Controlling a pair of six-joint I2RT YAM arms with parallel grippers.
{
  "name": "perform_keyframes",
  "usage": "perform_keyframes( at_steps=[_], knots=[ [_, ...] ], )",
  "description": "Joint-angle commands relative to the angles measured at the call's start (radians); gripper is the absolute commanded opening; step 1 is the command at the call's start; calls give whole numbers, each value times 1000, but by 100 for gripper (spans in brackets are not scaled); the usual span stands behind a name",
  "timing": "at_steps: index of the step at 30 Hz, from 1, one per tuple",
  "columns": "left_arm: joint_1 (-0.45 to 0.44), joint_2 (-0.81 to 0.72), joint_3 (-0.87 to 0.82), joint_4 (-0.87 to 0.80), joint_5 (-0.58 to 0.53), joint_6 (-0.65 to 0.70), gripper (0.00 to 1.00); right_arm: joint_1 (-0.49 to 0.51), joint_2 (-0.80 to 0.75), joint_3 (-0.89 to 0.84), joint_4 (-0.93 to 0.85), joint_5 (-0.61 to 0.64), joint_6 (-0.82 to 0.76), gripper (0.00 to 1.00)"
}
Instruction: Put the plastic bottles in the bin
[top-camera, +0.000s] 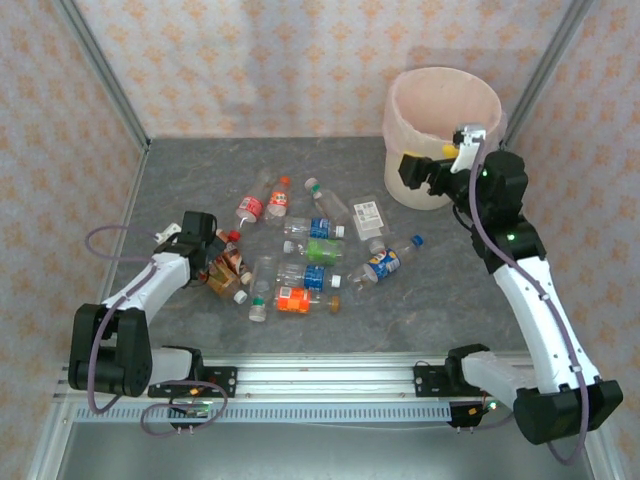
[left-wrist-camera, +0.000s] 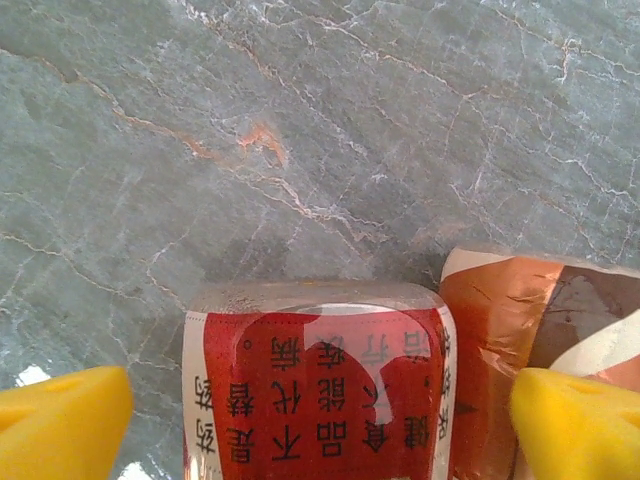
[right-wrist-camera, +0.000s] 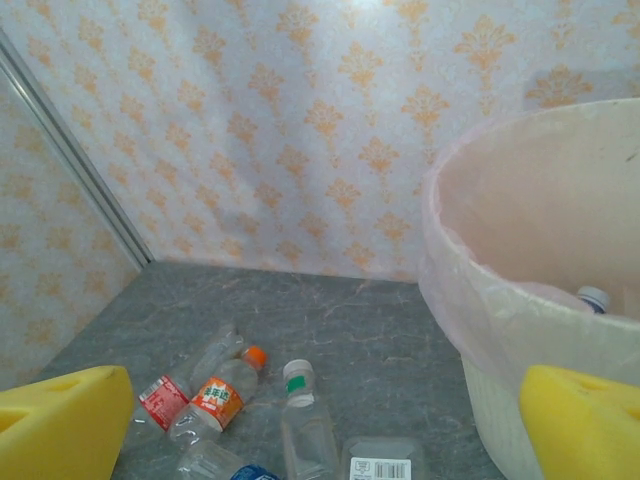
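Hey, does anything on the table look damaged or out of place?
Yes. At the pile's left edge, a bottle with an orange-brown label is crumpled and crushed. Near the bin, a flat clear pack with a barcode label lies among the other bottles.

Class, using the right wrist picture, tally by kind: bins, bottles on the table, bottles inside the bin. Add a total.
Bin: 1
Bottles on the table: 5
Bottles inside the bin: 1
Total: 7
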Motion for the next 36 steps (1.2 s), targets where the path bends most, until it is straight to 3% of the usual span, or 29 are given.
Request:
perform_keyframes(
  at_steps=[1,20,28,36],
  knots=[
    [8,-1,-38,51,-2,-32,93,1,-31,-50,124,-29,2,99],
    [9,-64,-120,144,-2,13,64,4,-35,-137,164,-61,63,99],
    [8,-316,-99,32,-67,108,58,27,-38,-186,196,-16,133,99],
    [-29,-563,-49,47,25,185,54,129,-18,-194,182,1,160,99]
  ],
)
